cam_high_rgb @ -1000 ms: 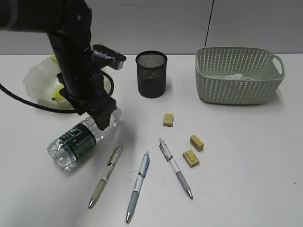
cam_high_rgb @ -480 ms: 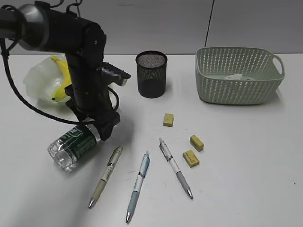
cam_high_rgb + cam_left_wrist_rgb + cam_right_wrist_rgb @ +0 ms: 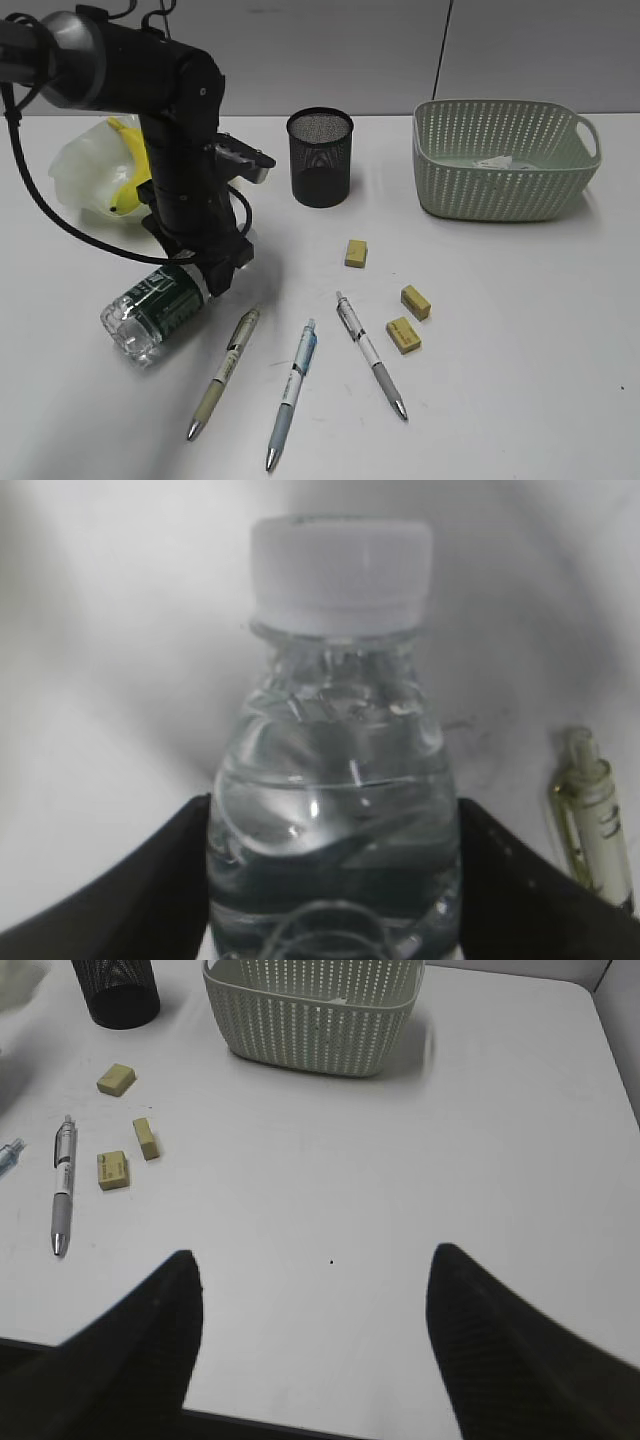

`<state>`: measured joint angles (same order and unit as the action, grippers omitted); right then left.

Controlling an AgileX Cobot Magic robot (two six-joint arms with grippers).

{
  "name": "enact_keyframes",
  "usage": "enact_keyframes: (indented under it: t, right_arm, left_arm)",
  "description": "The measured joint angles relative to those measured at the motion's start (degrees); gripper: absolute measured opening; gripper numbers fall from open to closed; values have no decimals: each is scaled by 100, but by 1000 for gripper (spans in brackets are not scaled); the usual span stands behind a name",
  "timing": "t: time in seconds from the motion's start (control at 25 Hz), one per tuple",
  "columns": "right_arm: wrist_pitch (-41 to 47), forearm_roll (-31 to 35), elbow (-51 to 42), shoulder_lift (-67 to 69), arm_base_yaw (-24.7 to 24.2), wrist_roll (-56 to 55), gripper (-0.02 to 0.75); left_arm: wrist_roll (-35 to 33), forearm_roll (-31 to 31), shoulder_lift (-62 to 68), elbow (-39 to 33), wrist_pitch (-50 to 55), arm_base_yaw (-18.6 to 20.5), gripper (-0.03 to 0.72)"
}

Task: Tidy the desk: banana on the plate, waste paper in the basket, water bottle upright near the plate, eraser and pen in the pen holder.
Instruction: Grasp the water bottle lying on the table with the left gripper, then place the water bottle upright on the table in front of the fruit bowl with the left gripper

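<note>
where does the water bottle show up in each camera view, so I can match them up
Exterior view: water bottle lies on its side at lower left, under the left end effector.
Left wrist view: it fills the centre, white cap toward the top.
Right wrist view: not in it.
Shared landmark: the beige pen beside the bottle, at the right edge in the left wrist view.
</note>
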<state>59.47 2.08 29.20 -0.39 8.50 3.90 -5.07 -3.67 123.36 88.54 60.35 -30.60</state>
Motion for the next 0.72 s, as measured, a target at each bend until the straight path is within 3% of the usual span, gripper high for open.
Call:
enact_keyframes:
  t: [0.4, 0.72]
  right_arm:
    - [0, 0, 0, 0, 0, 0, 551]
    - [0, 0, 0, 0, 0, 0, 551]
  left_arm:
    - [68, 449, -891, -5, 122, -2, 498]
    - [387, 439, -2084, -5, 384, -2, 497]
